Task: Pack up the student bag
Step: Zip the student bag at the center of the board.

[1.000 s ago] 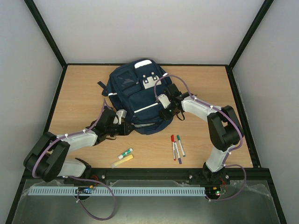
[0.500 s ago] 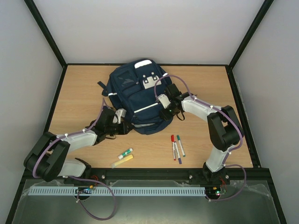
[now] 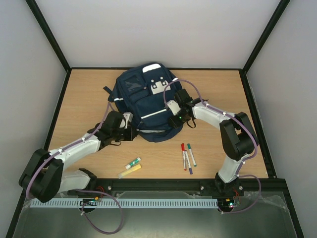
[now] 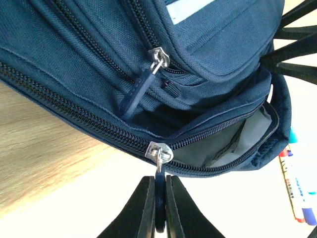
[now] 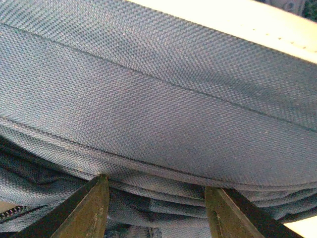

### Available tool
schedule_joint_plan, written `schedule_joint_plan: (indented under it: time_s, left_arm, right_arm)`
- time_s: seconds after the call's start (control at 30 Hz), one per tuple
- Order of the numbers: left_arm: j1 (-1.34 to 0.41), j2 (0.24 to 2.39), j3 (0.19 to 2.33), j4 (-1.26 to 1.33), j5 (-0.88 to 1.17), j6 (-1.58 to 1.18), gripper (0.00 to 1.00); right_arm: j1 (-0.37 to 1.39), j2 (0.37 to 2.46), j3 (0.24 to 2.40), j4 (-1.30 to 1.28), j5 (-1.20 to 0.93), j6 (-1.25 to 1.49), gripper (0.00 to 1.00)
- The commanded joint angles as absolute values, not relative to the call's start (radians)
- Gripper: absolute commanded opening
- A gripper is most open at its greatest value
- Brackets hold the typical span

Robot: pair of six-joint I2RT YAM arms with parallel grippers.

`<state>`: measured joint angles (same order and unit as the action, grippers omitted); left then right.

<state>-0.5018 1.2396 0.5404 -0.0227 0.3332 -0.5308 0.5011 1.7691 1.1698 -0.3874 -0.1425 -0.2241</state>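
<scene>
One student bag (image 3: 143, 106) lies flat on the desk (image 3: 84, 94) in the upper middle of the top view, its pale patch towards the far wall and its lower edge facing the arms. In the left wrist view its lowest pocket (image 4: 233, 144) gapes to the right of the zip slider (image 4: 157, 149), showing grey lining, while the teeth left of the slider are closed. The left jaws are shut tight on the dark zip pull (image 4: 159, 198) hanging from that slider, low in the centre of the frame. The right jaws sit at the bag's right side and stand partly apart with a thick fold of navy fabric pinched between them.

The step looks like widening this pocket. To do it well, I judge the pull should travel along the line of teeth, leftward in the wrist view, low and close to the seam rather than lifted away, since a sideways tug would likely drag the soft bag across the desk or slip the thin tab out. The right grip should hold firm as the anchor so the zip runs taut.

Three markers (image 3: 187, 157) lie at lower right of centre and two highlighters (image 3: 131, 166) at lower left, all apart from the bag, so packing has not begun
</scene>
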Motion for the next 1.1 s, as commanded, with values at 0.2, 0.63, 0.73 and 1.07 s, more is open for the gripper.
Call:
schedule_joint_plan:
  time_s: [0.2, 0.63, 0.73, 1.07]
  left_arm:
    - [-0.634, 1.295, 0.691, -0.342, 0.338, -0.446, 0.02]
    - [-0.858, 1.537, 0.855, -0.24, 0.346, -0.453, 0.02]
    - [-0.867, 1.56, 0.872, -0.178, 0.342, -0.447, 0.02]
    - [-0.893, 1.71, 1.047, -0.158, 0.316, -0.369, 0.02]
  right_arm:
    - [0.5, 1.725, 1.172, -0.415, -0.26, -0.225, 0.53]
    - [0.5, 1.773, 1.18, -0.432, -0.281, -0.224, 0.53]
    - [0.499, 1.781, 1.188, -0.439, -0.289, -0.223, 0.52]
    - [0.312, 1.665, 1.241, -0.527, -0.409, -0.214, 0.52]
